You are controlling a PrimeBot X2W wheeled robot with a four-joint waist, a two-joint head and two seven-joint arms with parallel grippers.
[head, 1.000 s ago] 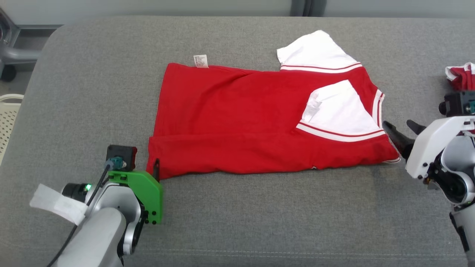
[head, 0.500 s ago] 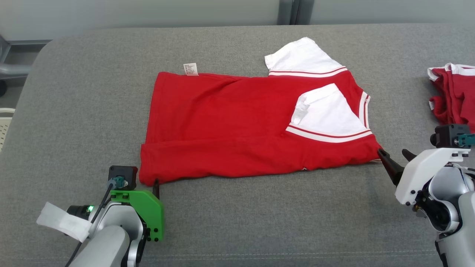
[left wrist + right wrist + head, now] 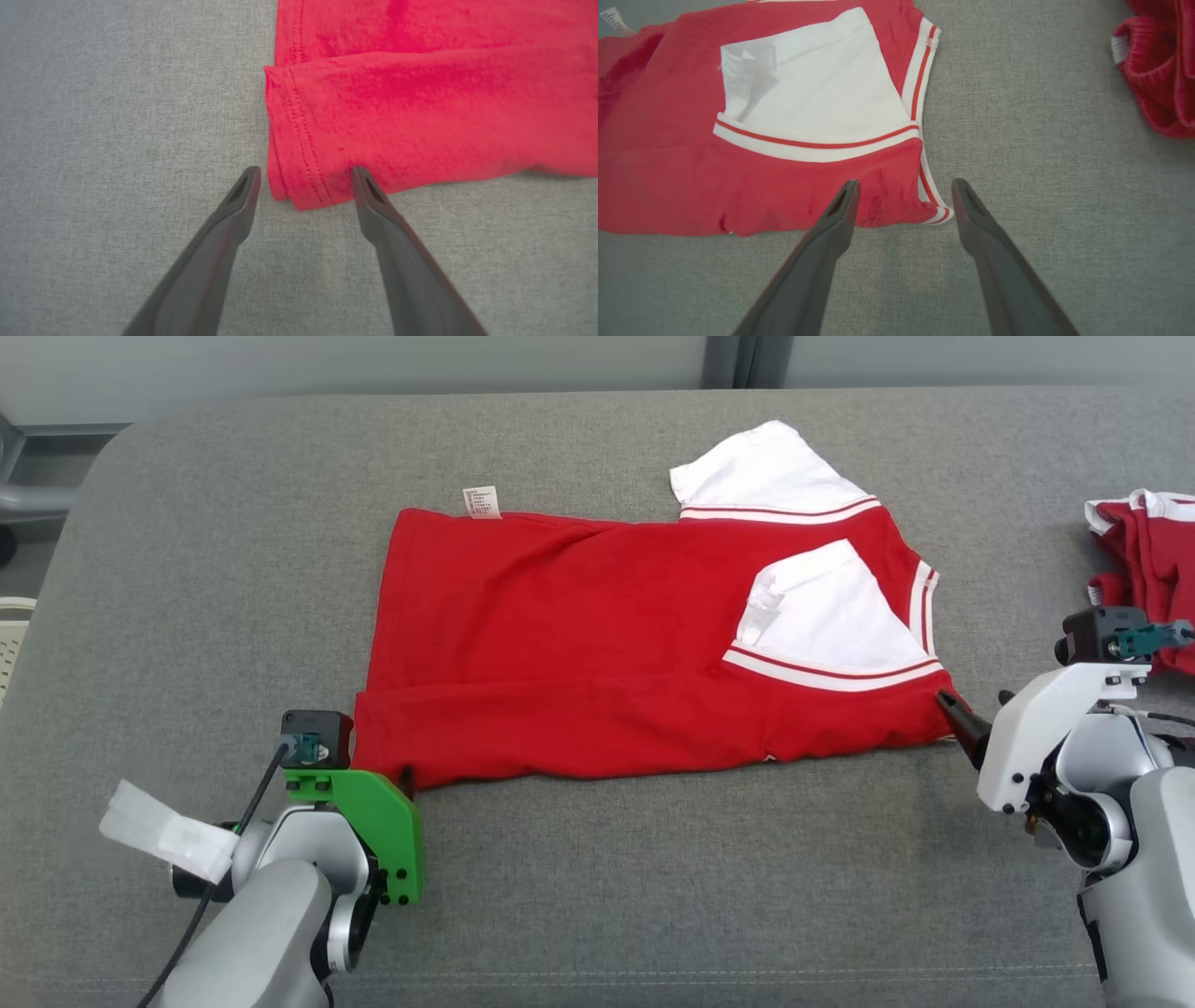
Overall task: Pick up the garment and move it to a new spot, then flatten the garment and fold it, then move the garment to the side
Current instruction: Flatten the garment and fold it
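The garment [image 3: 579, 644] is a red shirt with white sleeves, lying flat on the grey padded surface [image 3: 653, 896] with its near part folded over. My left gripper [image 3: 400, 778] is at its near left hem corner. In the left wrist view the gripper [image 3: 304, 171] stands open with the hem corner [image 3: 303, 140] between its fingers. My right gripper [image 3: 973, 702] is at the near right corner. In the right wrist view it [image 3: 904, 183] is open around the striped collar corner [image 3: 896, 205].
A second red and white garment [image 3: 1144, 560] lies crumpled at the right edge, also in the right wrist view [image 3: 1157, 70]. A white basket [image 3: 9, 635] shows past the surface's left edge. A wall runs behind the far edge.
The camera has shifted. My right gripper has come in from the right onto the garment's near right corner. My left gripper stays at the near left corner. Both remain open.
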